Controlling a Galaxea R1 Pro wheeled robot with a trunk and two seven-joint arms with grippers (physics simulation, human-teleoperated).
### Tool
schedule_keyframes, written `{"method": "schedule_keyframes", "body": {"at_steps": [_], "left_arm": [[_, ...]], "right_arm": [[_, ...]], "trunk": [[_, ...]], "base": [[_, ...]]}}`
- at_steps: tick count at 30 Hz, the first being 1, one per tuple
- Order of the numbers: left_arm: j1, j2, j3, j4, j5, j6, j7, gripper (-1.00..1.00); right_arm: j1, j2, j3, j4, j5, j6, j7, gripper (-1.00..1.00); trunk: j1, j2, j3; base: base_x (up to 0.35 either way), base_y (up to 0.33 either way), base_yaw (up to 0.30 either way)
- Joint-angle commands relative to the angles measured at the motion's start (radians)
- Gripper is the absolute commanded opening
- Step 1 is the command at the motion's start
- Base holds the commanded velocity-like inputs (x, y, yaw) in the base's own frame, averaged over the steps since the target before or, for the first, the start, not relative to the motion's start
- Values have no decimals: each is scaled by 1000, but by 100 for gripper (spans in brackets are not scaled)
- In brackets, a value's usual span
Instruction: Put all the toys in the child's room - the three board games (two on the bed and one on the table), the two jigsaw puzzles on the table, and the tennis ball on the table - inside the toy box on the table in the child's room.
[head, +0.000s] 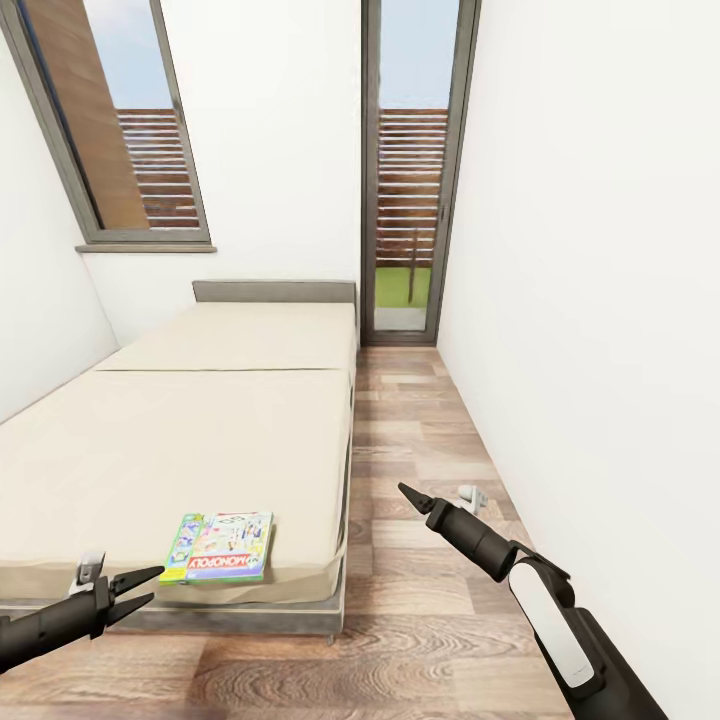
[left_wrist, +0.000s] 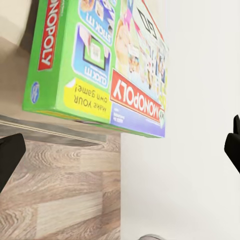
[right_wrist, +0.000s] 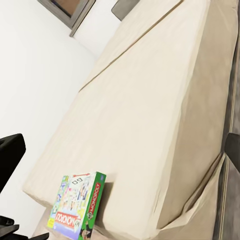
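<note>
Presently: green-edged board game (head: 218, 547) flat at bed (head: 200, 420) corner; left gripper (head: 135, 588) spread, empty, nearby; right gripper (head: 412, 495) state unclear. Approach low, pinch overhanging edge.

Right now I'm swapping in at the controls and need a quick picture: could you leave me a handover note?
Left gripper: jaws open, empty, just short of the bed's near edge.
Right gripper: appears open, empty, over the wood-plank floor beside the bed.
Green-edged Monopoly board game box with a red banner: lying flat at the near edge of the beige mattress of the grey-framed bed, slightly overhanging.
Done: nothing visibly collected here.
Left: pick up this game, probably with the left arm, and carry it to the toy box; the remaining toys still need locating.
</note>
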Motion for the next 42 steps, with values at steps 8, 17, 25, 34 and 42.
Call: {"method": "schedule_keyframes", "body": {"at_steps": [8,17,25,34,42], "left_arm": [[-1,0,2,0,1,12,-3,100],[-1,0,4,0,0,12,-3,100],[-1,-1,4,0,1,11,-3,100],[-1,-1,4,0,1,11,-2,100],[-1,-1,4,0,1,11,-2,100]], "right_arm": [[-1,-1,0,0,-7,4,-1,100],[-1,-1,1,0,-7,4,-1,100],[-1,-1,1,0,-7,4,-1,100],[-1,-1,1,0,-7,4,-1,100],[-1,-1,1,0,-7,4,-1,100]], "trunk": [[19,-35,-17],[53,-98,-45],[69,-126,-57],[69,-126,-57],[69,-126,-57]], "base": [[1,0,0],[0,0,0],[0,0,0],[0,-22,0],[0,-148,0]]}}
